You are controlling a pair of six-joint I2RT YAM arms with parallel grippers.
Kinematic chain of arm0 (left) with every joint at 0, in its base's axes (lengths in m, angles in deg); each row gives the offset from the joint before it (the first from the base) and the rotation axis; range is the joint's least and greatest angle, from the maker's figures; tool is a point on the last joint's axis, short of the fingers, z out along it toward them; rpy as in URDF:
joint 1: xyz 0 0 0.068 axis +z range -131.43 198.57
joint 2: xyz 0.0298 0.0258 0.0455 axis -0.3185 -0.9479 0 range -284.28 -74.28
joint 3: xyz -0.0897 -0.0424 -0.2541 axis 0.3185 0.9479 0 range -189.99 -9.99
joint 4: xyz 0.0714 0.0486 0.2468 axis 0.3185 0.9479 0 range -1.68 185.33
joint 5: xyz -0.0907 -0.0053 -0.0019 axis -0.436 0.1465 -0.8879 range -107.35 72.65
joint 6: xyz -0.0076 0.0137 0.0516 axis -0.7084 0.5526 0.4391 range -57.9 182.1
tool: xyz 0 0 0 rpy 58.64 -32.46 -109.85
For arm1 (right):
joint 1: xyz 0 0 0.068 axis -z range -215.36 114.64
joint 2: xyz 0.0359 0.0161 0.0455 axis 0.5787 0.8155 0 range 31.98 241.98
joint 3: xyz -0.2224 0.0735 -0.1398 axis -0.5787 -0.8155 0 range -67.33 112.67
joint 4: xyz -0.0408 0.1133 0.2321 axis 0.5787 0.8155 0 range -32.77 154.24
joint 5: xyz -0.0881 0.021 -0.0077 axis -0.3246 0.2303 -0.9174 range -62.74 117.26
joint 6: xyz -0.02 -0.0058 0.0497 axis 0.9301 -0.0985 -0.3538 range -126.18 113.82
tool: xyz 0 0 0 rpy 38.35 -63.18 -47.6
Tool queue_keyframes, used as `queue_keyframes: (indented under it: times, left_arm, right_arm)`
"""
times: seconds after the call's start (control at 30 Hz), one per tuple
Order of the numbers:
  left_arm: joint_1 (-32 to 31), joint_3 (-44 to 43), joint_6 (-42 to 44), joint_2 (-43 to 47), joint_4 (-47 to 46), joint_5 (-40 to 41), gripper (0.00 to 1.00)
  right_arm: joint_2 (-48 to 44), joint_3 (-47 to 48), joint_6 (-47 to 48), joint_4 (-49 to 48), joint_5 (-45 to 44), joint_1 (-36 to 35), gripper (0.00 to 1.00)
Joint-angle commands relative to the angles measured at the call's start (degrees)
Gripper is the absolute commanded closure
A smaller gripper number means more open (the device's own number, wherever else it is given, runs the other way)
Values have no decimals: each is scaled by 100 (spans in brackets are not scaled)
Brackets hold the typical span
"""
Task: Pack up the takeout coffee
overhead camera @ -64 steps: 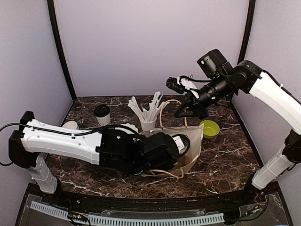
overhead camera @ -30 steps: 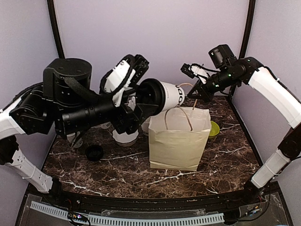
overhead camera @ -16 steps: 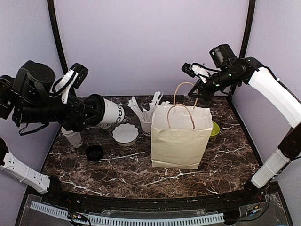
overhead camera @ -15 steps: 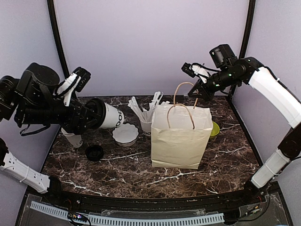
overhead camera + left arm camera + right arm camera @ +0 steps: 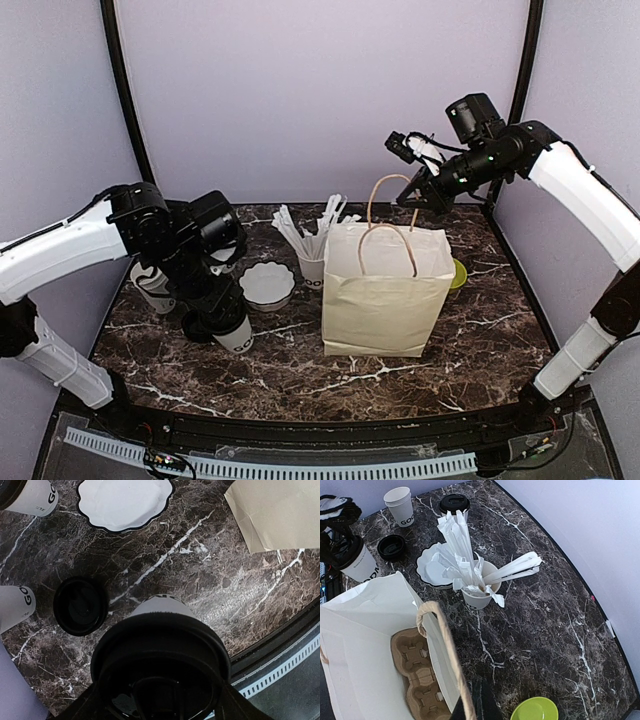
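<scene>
Because its fingers are clamped round the sides of a lidded cup (image 5: 238, 338), the left gripper (image 5: 224, 321) has the coffee roughly upright with the black lid on top, which is how it should travel if nothing is to spill. In the wrist view the lid fills the space between the fingers, and I cannot tell whether the base rests on the tabletop (image 5: 300, 375) or hangs just above it. That cup is toward the near left corner, in front of a white scalloped bowl (image 5: 267, 284) and near a loose lid (image 5: 80, 605) lying on its own. A second lidded cup (image 5: 454, 504) stands by the far edge, left of the cup of straws (image 5: 476, 596), and a stack of bare cups (image 5: 400, 502) sits closer to the left edge. Around the middle, a little toward the right edge, stands the paper bag (image 5: 385, 300), apart from the held cup. The right gripper (image 5: 415, 197) looks pinched on the bag's far handle (image 5: 432, 605), raised above the rim. The likely purpose is to hold the mouth open and steady the bag (a paper one would otherwise sag shut). Inside lies a cardboard carrier (image 5: 417, 680) with empty wells, presumably meant for both cups, so neither is packed yet. A green bowl (image 5: 450, 272) sits behind the bag near the right edge.
</scene>
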Motion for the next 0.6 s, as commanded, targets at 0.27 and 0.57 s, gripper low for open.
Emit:
queue_keyframes:
  times: [0.27,0.57]
  left_arm:
    - [809,-61,652,-692,-506,-613,69]
    - [983,-103,822,-1189,-485,-473,60]
  right_arm:
    - [68,255,-65,-79,333,25,100]
    - [116,250,-65,-78,468,24,100]
